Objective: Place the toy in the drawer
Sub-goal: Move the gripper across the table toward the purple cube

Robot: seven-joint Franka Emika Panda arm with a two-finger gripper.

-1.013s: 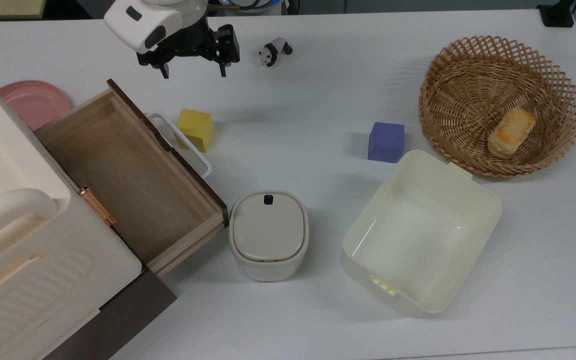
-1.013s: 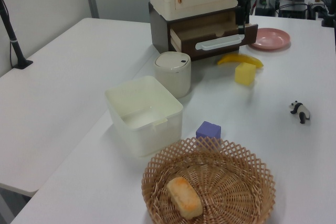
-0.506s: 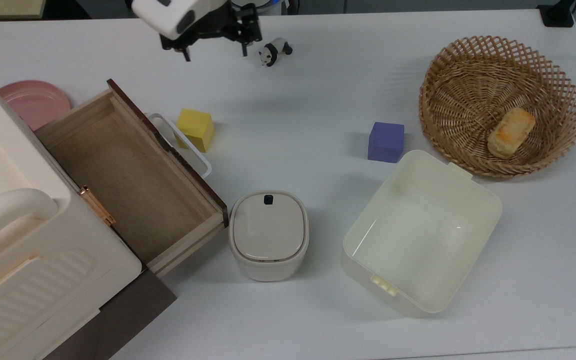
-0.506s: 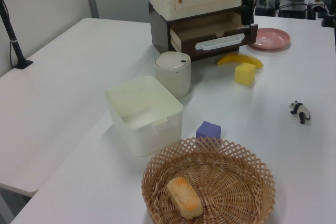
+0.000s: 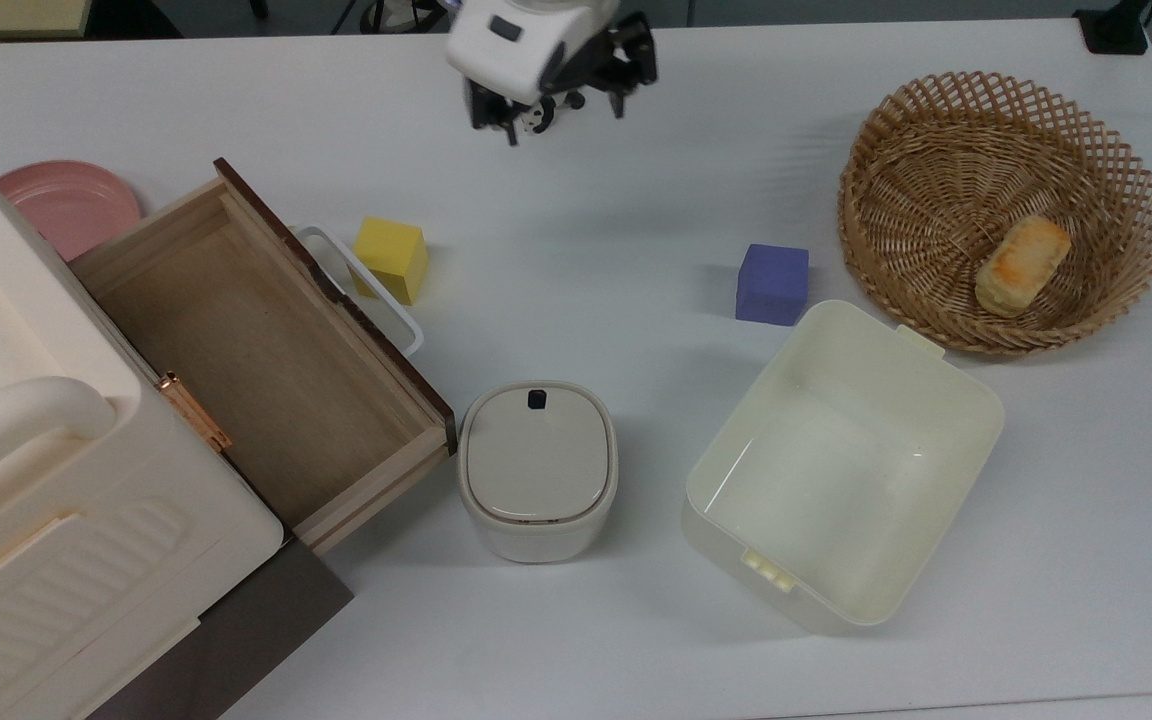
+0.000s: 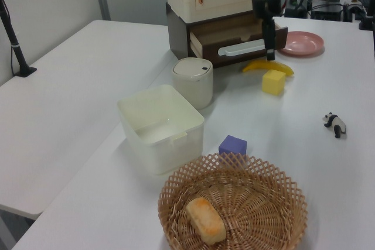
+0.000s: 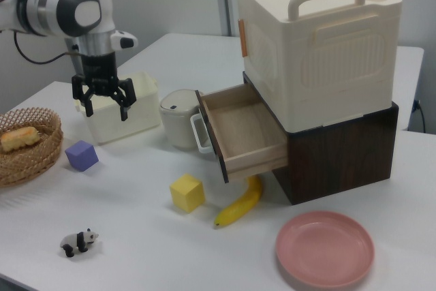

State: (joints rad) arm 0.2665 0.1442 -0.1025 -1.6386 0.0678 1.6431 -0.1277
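right view: toy [image 7: 79, 242] on table, well below spread pincer [image 7: 101, 102]

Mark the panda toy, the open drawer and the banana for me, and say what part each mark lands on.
panda toy [image 7: 79, 242], right view, on its black-and-white body.
open drawer [image 5: 236, 350], top view, on the bare wooden floor inside it.
banana [image 7: 242, 204], right view, on the middle of its yellow curve.
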